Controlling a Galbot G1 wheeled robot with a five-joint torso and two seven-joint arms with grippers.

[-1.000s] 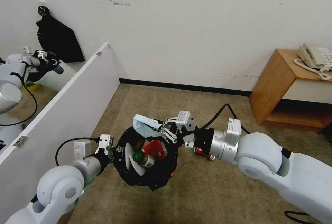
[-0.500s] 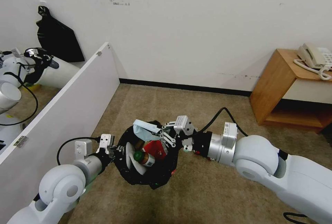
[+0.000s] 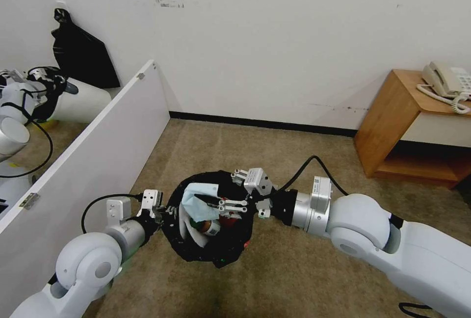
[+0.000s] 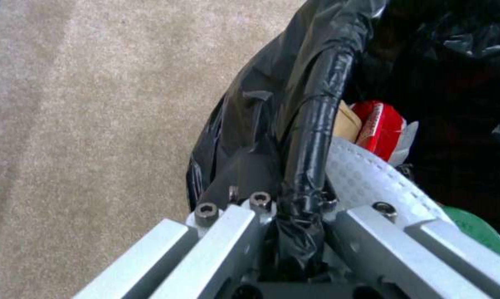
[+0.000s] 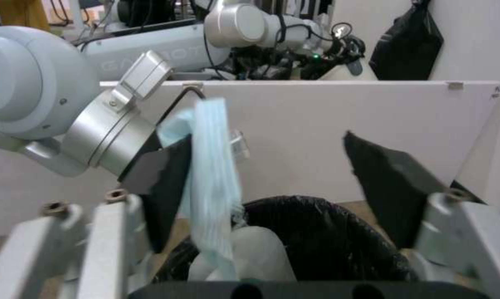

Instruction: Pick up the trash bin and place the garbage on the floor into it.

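Face mask [image 5: 211,166] against spread right pincer [image 5: 261,187]

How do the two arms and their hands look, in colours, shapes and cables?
Both arms have glossy white rounded shells and silver cylindrical wrists. A black cable loops to each wrist. The left hand and right hand have silver metal linkage fingers with black pads.

Trash bin [image 3: 211,254]: red wall hidden under black liner, only small red patch low on side. Face mask [image 3: 195,201] draped over contents, covering upper part of white slipper [image 3: 186,232] and most of bottle [image 3: 208,227] cap. Red item under right gripper [image 3: 226,195] too covered to identify. Left gripper [image 3: 164,212] fingertips buried in liner at rim. Telephone [image 3: 449,82] cut by picture edge.
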